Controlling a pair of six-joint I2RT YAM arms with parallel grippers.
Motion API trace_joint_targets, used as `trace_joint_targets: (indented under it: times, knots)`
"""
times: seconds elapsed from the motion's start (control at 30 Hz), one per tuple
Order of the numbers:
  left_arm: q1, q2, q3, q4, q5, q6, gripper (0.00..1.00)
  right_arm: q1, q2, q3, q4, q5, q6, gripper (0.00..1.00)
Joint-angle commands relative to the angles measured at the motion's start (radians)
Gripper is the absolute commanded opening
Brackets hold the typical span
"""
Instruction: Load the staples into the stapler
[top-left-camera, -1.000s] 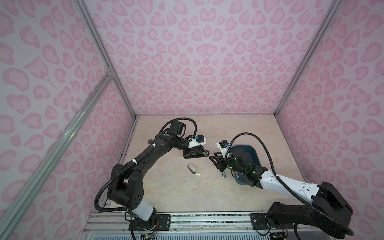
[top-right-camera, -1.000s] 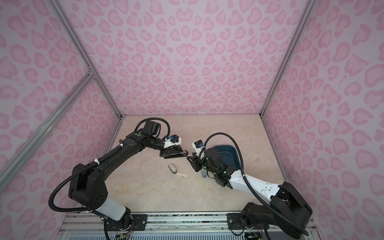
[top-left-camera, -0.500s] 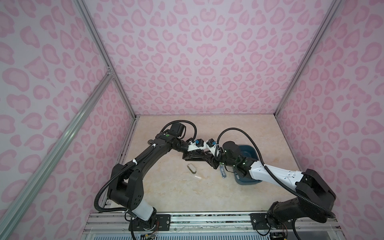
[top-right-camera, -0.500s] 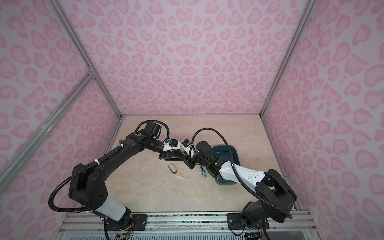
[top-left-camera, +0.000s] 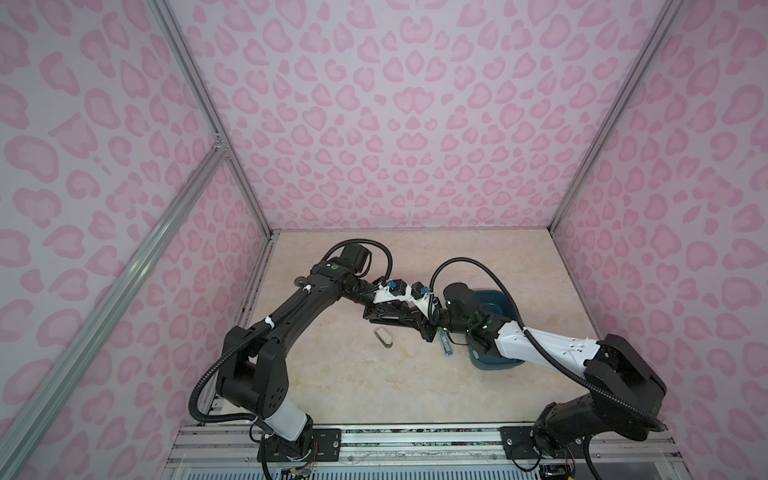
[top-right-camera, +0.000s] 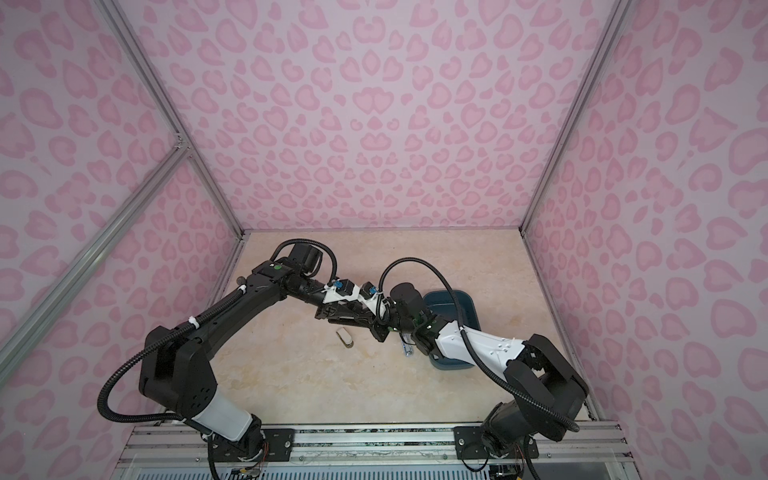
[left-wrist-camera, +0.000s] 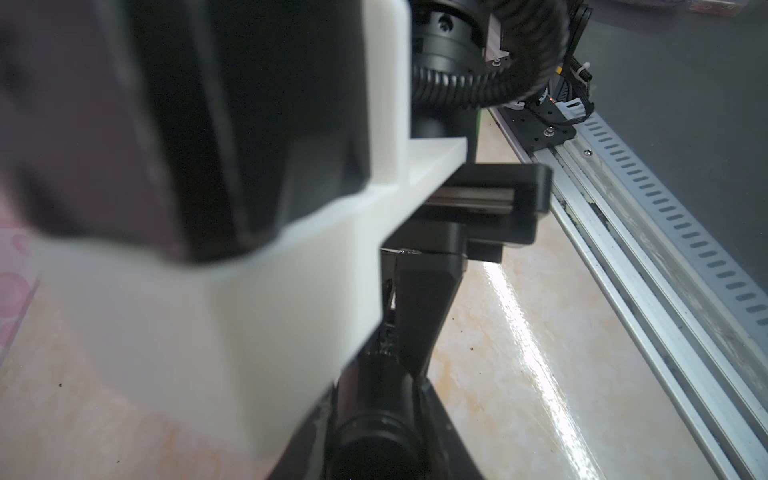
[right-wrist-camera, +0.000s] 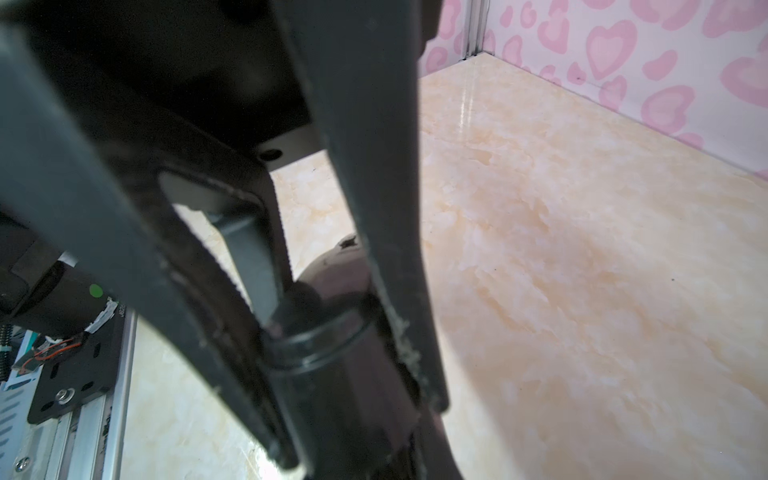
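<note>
Both pairs of jaws appear clenched on one thing: the dark maroon stapler (right-wrist-camera: 336, 270), held off the table between the right gripper (right-wrist-camera: 357, 415) and the left gripper (top-left-camera: 415, 326), near the blue tray (top-left-camera: 500, 301). You risk twisting it out of one grip if the arms pull along different lines, since each seems to hold only a short end. If it drops, it may strike the white stapler (top-left-camera: 384, 336) or the clear blue stapler (top-left-camera: 445, 345) lying below. You cannot make out the staples anywhere, so find them before prying anything open.
</note>
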Motion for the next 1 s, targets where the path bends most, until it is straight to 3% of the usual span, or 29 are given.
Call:
trace_joint_targets:
  times: [0.0, 0.13, 0.5, 0.63, 0.97]
  knots:
    - [0.023, -0.012, 0.007, 0.031, 0.075, 0.013, 0.04, 0.000, 0.005, -0.021, 0.025, 0.021, 0.041, 0.08]
    - [0.098, -0.023, 0.014, 0.044, 0.086, -0.002, 0.04, 0.000, -0.008, -0.076, 0.054, 0.031, 0.068, 0.05]
    - [0.247, -0.045, 0.003, 0.136, -0.199, -0.166, 0.04, 0.067, -0.125, -0.278, 0.121, 0.236, 0.130, 0.00]
    - [0.260, -0.051, -0.003, 0.124, -0.306, -0.176, 0.04, 0.115, -0.136, -0.316, 0.155, 0.301, 0.124, 0.00]
    - [0.270, 0.028, -0.018, 0.244, -0.447, -0.209, 0.04, 0.193, -0.164, -0.430, 0.270, 0.483, 0.188, 0.00]
